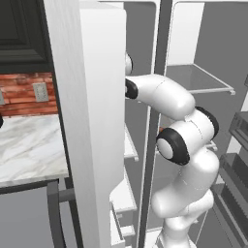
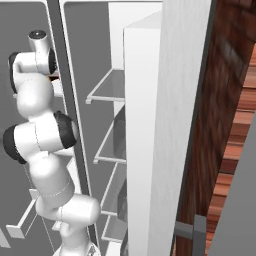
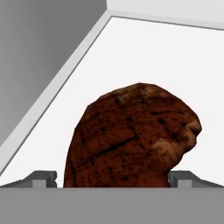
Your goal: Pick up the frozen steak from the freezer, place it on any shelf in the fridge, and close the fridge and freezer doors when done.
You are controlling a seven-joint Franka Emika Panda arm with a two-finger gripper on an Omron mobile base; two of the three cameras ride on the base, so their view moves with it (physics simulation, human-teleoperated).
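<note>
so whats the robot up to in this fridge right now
The white arm is reaching into the open freezer side, past the open door. In the hand view, the brown frozen steak sits between the jaws, with a fingertip at each side of it, above a white surface. Whether the steak is actually gripped or lifted can't be told. The glass shelves of the fridge side stand open beside the arm, and both doors are still open.
</note>
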